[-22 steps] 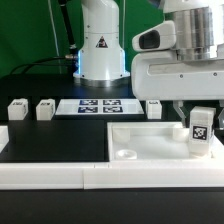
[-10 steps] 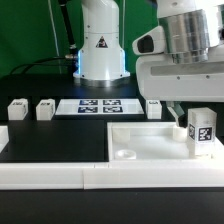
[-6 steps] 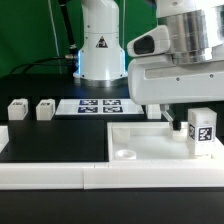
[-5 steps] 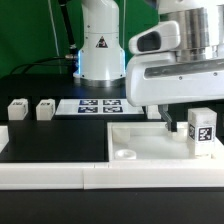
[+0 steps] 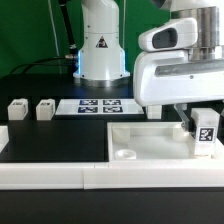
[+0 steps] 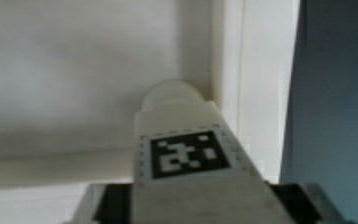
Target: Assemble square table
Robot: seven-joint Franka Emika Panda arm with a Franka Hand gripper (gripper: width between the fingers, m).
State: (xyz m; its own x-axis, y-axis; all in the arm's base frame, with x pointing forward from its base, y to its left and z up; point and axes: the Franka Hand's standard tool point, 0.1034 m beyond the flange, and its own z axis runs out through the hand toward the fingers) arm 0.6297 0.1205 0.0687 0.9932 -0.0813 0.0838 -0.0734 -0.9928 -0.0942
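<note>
The square table top [image 5: 150, 138] is a white slab lying at the exterior view's right, with a round socket [image 5: 126, 155] showing at its near left corner. My gripper [image 5: 204, 117] is closing around a white tagged leg [image 5: 207, 134] that stands upright at the slab's right edge. I cannot tell whether its lower end touches the slab. In the wrist view the leg [image 6: 190, 150] fills the space between my fingers [image 6: 114, 205], above the white slab [image 6: 87, 80]. Two more legs [image 5: 16, 110] [image 5: 45, 109] stand at the left.
The marker board [image 5: 100, 105] lies at mid-table in front of the arm's base [image 5: 100, 45]. A long white bar fence [image 5: 55, 176] runs along the front edge. The black table [image 5: 50, 140] shows to the left of the slab.
My gripper, with the leg between its fingers, has hardly shifted. The wrist has turned. The other parts have not moved.
</note>
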